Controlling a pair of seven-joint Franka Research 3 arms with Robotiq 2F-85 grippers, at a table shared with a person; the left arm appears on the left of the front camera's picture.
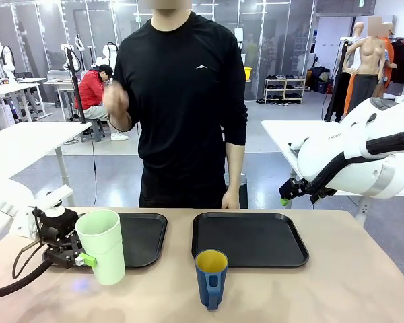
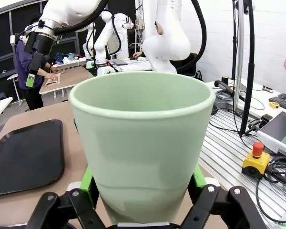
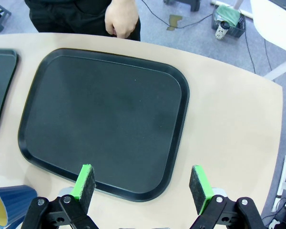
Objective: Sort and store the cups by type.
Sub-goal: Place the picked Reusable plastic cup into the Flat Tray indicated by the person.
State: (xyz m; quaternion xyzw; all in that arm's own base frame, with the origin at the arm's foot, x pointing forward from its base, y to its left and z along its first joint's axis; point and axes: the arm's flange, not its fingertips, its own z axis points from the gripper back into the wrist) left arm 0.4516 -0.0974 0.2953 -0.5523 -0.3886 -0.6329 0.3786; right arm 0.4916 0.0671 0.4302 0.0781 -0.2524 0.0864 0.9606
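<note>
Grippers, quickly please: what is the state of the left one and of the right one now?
Left gripper: closed on the mint-green tumbler.
Right gripper: open, holding nothing, above the black tray.

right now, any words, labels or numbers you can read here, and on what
No text can be read.
On the right arm: small dark print, too blurred to read.
On the shirt: small white chest mark, no letters legible.
On the tumbler and mug: no print seen.
</note>
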